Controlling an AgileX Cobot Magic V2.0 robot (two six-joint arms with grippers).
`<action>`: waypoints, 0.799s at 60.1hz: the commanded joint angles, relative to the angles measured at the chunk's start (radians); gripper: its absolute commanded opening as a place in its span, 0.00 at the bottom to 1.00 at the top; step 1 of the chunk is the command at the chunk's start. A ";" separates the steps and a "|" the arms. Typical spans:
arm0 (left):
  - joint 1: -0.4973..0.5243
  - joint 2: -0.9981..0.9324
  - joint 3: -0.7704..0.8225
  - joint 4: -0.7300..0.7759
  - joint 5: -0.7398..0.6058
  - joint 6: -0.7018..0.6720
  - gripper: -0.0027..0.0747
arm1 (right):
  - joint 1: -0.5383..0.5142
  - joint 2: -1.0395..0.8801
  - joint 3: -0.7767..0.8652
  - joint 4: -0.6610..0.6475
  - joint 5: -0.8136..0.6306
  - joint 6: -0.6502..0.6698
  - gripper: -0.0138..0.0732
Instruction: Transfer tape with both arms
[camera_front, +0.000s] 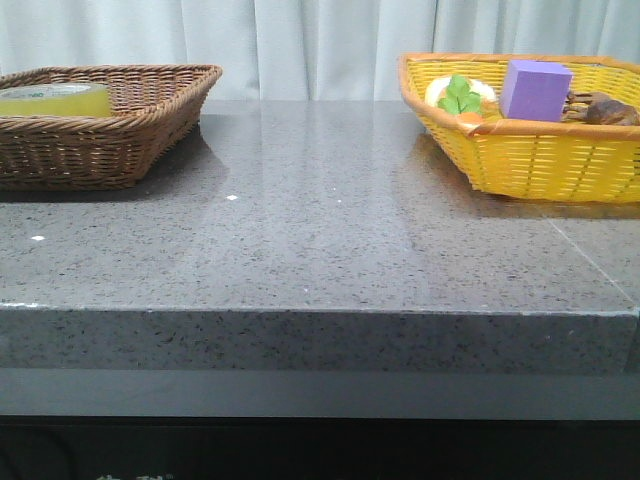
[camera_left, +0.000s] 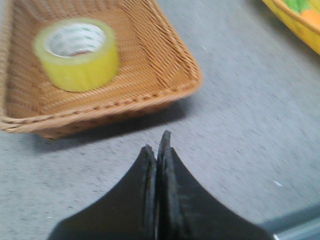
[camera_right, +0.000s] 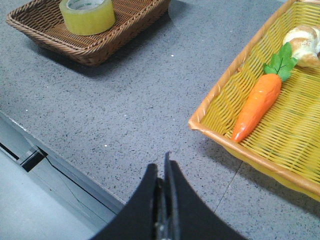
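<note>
Altogether, the views show one roll of tape, two baskets, one carrot and one purple block. Tape lies inside the brown basket, ahead of the left end effector and well apart from it. Carrot and block sit in the yellow basket, just ahead of the right end effector. Grey speckled table; pale curtain behind. Both end effectors are closed on nothing, poised above the table.

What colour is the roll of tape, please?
The tape is translucent yellow, clearest in the left wrist view.
</note>
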 joint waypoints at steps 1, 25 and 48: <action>0.058 -0.081 0.064 -0.003 -0.181 -0.002 0.01 | -0.006 -0.002 -0.023 0.003 -0.065 -0.010 0.05; 0.209 -0.461 0.429 -0.104 -0.345 -0.002 0.01 | -0.006 -0.002 -0.023 0.003 -0.065 -0.010 0.05; 0.225 -0.612 0.624 -0.126 -0.592 -0.002 0.01 | -0.006 -0.002 -0.023 0.003 -0.065 -0.010 0.05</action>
